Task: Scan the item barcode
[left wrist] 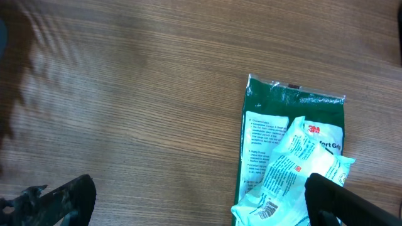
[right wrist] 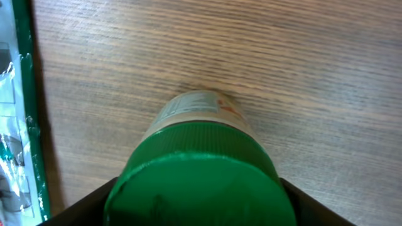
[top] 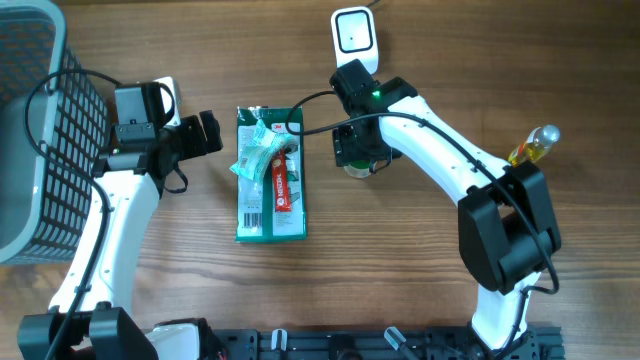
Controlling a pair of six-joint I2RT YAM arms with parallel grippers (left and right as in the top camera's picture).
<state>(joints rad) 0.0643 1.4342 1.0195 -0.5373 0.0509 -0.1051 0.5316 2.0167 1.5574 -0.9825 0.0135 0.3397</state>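
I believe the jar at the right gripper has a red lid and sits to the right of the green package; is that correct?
Not quite: the lid is green, not red, as the right wrist view shows. The jar does sit at the right gripper, to the right of the green package.

Bright, even light leaves only soft shadows around the green packet point(top: 262, 212). Its plastic glints white, and the green lid point(right wrist: 195, 182) right of the packet looks soft, too close for focus.
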